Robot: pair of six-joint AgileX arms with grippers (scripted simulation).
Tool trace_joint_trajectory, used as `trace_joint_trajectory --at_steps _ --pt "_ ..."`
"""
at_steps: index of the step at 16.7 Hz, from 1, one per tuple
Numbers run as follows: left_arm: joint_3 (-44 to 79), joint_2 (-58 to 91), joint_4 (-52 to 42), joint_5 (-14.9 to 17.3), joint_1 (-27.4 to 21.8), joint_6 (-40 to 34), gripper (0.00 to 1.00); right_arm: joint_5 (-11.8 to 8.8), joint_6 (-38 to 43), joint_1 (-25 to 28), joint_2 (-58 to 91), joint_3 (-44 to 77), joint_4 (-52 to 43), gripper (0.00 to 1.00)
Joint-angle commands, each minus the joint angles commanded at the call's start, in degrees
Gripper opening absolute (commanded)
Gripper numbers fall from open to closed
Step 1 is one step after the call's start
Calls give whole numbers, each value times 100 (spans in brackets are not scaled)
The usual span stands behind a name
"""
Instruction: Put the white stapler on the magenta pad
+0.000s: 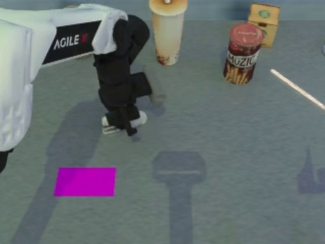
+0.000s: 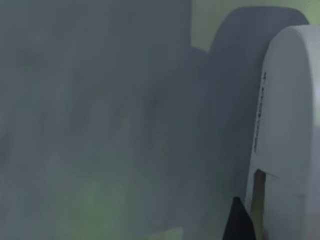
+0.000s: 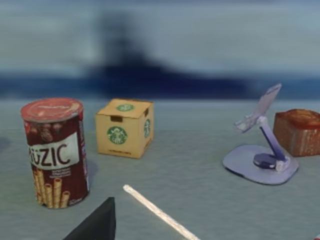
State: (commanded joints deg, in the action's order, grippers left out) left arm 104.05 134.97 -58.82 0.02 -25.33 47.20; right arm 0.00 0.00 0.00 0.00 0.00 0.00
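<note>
The white stapler [image 1: 140, 119] lies on the table left of centre, mostly hidden under my left gripper [image 1: 126, 125]; only its two pale ends show. In the left wrist view the stapler [image 2: 290, 130] fills the frame's edge, and one dark fingertip [image 2: 240, 222] rests against its side. The left gripper is shut on the stapler. The magenta pad [image 1: 85, 181] lies flat near the front left, bare and well apart from the stapler. My right gripper [image 3: 145, 235] is out of the top view; one dark fingertip [image 3: 100, 222] shows with bare table beside it.
A tall paper cup [image 1: 167, 30], a red snack can [image 1: 244, 53], a small tan box [image 1: 264, 21] and a thin white stick [image 1: 297, 89] stand along the back and right. A phone stand [image 3: 260, 155] and a brown loaf [image 3: 300, 131] show in the right wrist view.
</note>
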Motion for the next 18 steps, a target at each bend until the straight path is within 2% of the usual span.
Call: trace_joint_trajectory --at_steps 1,2,12,18 --pt "0 0 0 0 0 0 2 0 0 0 0 0 0 100" --pt "0 0 0 0 0 0 0 0 0 0 0 0 0 100" --pt "96 -12 -93 -1 2 14 0 0 0 0 0 0 0 100" --pt "1252 -214 -1536 -11 70 -2 0 0 0 0 0 0 0 100"
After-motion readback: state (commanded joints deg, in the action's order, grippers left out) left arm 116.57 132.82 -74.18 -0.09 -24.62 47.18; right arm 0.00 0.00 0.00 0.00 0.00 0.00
